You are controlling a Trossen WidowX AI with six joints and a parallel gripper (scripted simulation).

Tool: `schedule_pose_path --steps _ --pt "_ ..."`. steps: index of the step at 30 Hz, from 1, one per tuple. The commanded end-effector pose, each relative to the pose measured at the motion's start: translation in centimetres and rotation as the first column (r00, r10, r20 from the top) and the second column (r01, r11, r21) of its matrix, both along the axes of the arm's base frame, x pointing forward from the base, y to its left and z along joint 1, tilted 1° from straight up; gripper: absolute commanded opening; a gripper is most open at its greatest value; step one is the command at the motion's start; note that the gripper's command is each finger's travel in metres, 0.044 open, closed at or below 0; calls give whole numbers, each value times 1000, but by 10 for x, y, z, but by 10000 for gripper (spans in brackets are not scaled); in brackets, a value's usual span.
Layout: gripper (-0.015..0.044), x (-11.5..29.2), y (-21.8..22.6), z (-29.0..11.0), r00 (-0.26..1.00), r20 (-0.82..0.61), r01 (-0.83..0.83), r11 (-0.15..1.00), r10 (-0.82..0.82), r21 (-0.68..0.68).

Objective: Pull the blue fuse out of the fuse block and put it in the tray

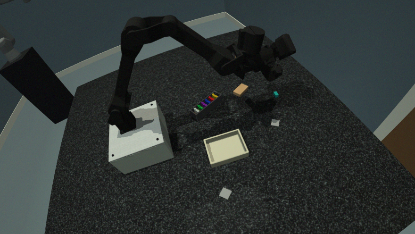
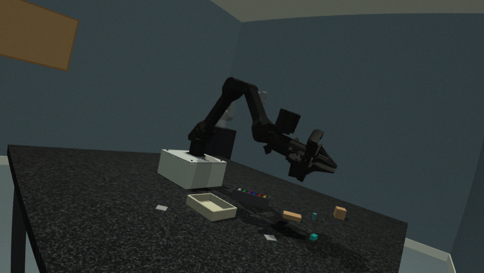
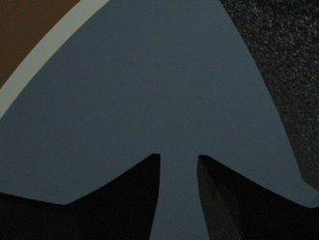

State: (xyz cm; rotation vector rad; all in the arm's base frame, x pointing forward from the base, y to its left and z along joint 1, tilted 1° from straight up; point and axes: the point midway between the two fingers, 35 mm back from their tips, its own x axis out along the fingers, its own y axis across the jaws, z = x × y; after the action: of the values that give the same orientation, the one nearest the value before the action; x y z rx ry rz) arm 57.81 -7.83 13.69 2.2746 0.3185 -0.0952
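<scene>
Fingers of the black parallel-jaw gripper (image 2: 326, 164) drawn narrow, only a slim gap between the dark tips in the wrist view, nothing gripped between them. Held high in the air on the black six-joint arm (image 1: 174, 31), out past the far end of the dark grey fuse block (image 1: 205, 105), tips angled down and outward, well clear of everything on the surface. Bolted at the shoulder to a pale grey box-shaped pedestal (image 1: 151, 151).

Small blue fuse (image 1: 207, 101) seated upright in the block's row of coloured fuses, with red and yellow on one side and purple, green and white on the other. Shallow cream rectangular tray (image 1: 243, 146) near the block, between it and the front of the table, apart from it, with only shadow along its inner walls.

Speckled black stone-like table top (image 1: 290, 188) carrying scattered bits: a tan flat block (image 1: 240, 89) just past the fuse block's end, a small teal cube (image 1: 275, 94) further out, two pale grey flat squares (image 1: 225, 193) lying well apart. In the exterior view, a second tan block (image 2: 339, 212) and a second teal piece (image 2: 314, 216) near the far edge.

Slate-blue walls (image 2: 372, 85) all round, a brown panel (image 2: 33, 33) high on one, a pale skirting strip (image 1: 87, 62) at floor level, a tall black box (image 1: 34, 84) standing beyond the table.
</scene>
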Motion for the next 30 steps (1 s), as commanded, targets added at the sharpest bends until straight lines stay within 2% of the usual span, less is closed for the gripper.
schedule_pose_path --steps 1,6,10,17,21,30 --pt "74 -20 21 -40 979 -205 -29 992 4 -121" --pt "74 -66 52 -85 880 -474 -188 941 34 -281" --pt "74 -114 71 -111 752 -656 -379 854 60 -357" --pt "74 -207 91 -132 454 -888 -715 623 70 -316" --pt "74 -256 96 -132 279 -959 -845 487 49 -221" --pt "74 -254 97 -133 271 -961 -850 480 47 -216"
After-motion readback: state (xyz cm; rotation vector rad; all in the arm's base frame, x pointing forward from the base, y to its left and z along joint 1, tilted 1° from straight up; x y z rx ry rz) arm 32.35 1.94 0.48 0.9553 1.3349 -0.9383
